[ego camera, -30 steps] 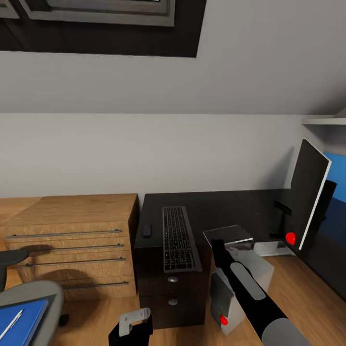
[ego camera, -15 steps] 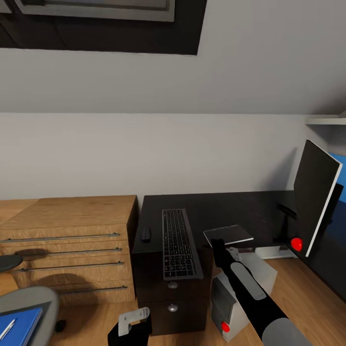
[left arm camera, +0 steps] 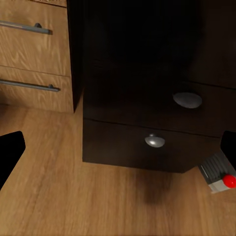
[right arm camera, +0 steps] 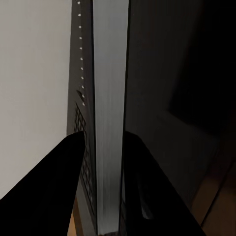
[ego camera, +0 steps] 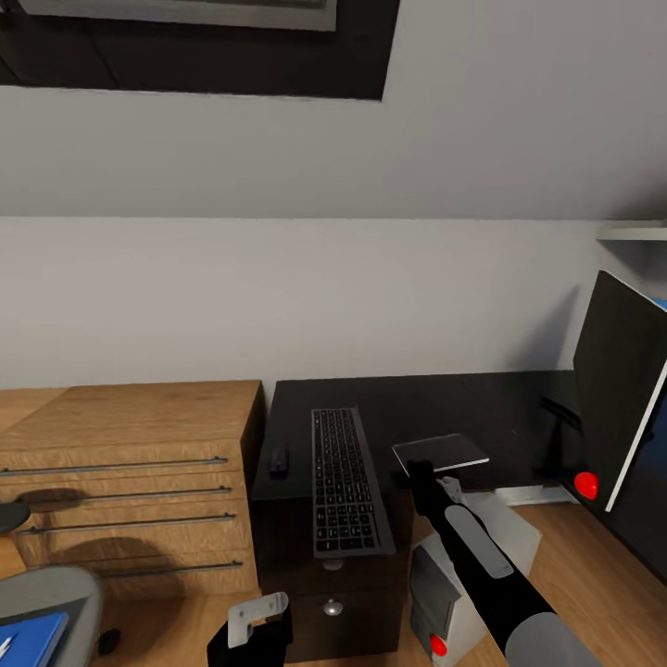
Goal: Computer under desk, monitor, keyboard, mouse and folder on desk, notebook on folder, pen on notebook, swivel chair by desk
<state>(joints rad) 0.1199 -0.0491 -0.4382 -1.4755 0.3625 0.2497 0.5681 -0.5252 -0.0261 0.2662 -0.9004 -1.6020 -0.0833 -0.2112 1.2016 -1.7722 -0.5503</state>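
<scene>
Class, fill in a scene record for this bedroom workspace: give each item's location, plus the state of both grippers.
keyboard: on the desk, overhanging its front edge
mouse: on the desk, left of the keyboard
monitor: at the desk's right end
notebook: held level, right of the keyboard
right gripper: shut on the notebook's edge
left gripper: open, empty, low in front of the drawers
computer: on the floor beside the drawers
folder: on the swivel chair

Keyboard (ego camera: pixel 345 482) and mouse (ego camera: pixel 278 459) on desk (ego camera: pixel 445 408), notebook (ego camera: pixel 440 453) seemingly raised.
</scene>
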